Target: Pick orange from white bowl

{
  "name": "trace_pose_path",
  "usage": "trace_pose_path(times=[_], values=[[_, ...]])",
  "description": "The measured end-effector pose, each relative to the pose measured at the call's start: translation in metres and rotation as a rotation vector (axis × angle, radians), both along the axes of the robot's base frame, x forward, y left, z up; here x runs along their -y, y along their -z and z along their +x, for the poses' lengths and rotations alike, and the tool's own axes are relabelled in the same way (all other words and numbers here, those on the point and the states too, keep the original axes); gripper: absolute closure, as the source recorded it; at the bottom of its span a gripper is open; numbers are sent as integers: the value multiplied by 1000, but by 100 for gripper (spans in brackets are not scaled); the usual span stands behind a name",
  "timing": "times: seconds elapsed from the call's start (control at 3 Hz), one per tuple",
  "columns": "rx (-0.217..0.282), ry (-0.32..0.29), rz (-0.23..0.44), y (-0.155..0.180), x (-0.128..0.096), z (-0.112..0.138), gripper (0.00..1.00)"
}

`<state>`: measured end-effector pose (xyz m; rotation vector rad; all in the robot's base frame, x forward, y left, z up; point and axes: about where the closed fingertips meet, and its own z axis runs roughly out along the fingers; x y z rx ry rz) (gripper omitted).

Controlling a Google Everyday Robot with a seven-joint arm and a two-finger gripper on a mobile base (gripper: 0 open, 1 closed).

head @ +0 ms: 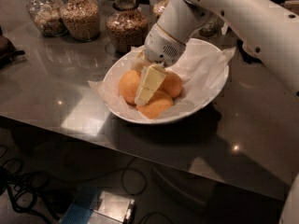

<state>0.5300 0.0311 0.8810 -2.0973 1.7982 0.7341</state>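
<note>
The white bowl (212, 90), wide and lined with crumpled white paper, stands on the grey table near its front edge. Three oranges lie in it: one on the left (128, 85), one on the right (173, 84) and one at the front (156, 106). My gripper (145, 96) reaches down from the white arm at the upper right into the middle of the bowl. Its pale tip sits among the three oranges, touching or nearly touching them. The back of the orange pile is hidden behind the gripper's wrist.
Several glass jars of grains stand behind the bowl, among them one (80, 17) at the back left and one (125, 28) just behind the bowl's rim. The table's front edge (93, 136) runs just below the bowl. Cables lie on the floor below.
</note>
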Motion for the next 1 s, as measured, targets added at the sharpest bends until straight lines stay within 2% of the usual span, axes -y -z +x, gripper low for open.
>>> trace_pose_path(times=[0.33, 0.67, 1.0], values=[[0, 0, 0, 0, 0, 0, 10], [0, 0, 0, 0, 0, 0, 0], [-5, 18, 12, 6, -5, 5, 0]])
